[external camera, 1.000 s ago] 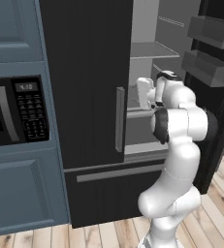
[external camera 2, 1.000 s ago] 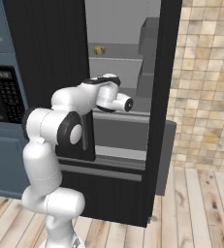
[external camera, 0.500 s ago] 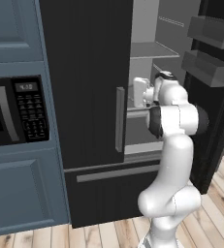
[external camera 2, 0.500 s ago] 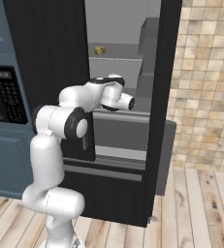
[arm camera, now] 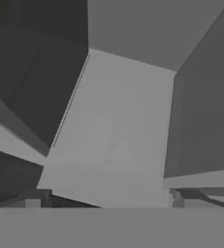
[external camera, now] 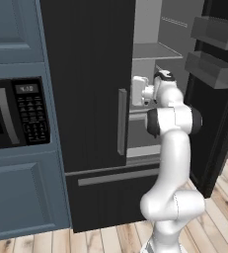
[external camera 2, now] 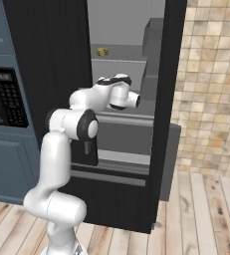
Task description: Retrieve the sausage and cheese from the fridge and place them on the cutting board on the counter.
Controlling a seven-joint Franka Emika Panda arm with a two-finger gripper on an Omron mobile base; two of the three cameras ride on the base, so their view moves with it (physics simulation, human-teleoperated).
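The black fridge stands with its left door shut and its right door swung open. My hand reaches into the open side at middle-shelf height, above a grey shelf. In the hand view my gripper is open, its two dark fingertips wide apart with nothing between them, facing bare grey inner walls. A small yellowish lump, by its look the cheese, sits on the upper shelf, above and behind my hand. The sausage, the cutting board and the counter are out of view.
Grey door bins jut from the open door at upper right. A black microwave sits in blue cabinets left of the fridge. The fridge's lower drawer is shut. A tiled wall and wooden floor lie to the right.
My hand has moved a little deeper into the fridge and my elbow has risen and swung toward the opening. The jaws stay open.
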